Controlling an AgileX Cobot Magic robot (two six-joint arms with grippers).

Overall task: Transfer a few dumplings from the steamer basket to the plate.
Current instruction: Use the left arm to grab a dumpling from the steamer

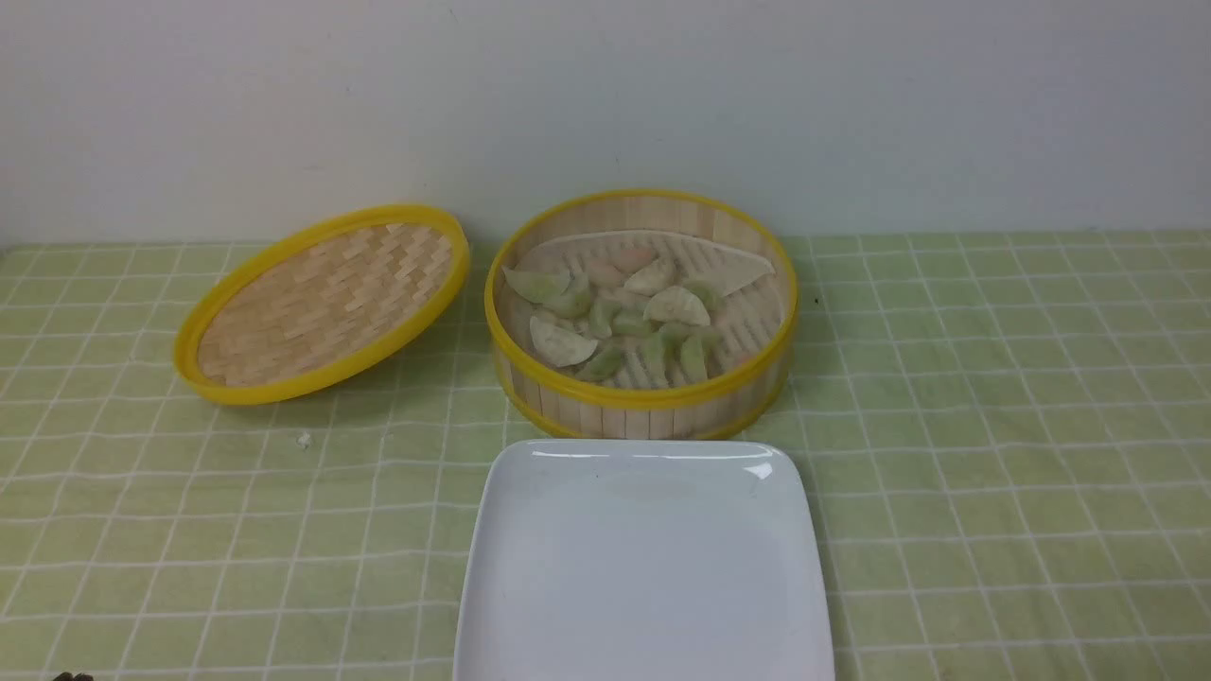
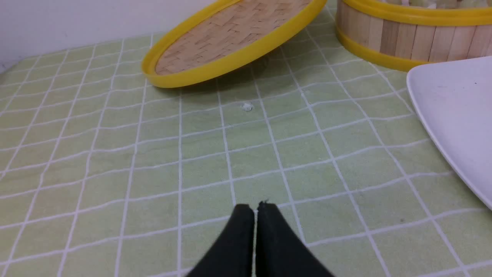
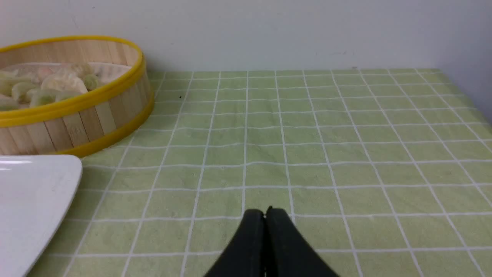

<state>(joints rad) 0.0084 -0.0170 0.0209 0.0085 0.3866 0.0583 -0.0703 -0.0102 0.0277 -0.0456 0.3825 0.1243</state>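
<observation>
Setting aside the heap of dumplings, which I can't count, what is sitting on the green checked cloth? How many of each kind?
Steamer basket: 1
Woven lid: 1
White plate: 1
Small white crumb: 1
Total: 4

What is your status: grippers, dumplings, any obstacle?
Left gripper and right gripper shut, empty. Dumplings in steamer basket; none seen on plate. Woven lid off, aside; no obstacle seen.
</observation>
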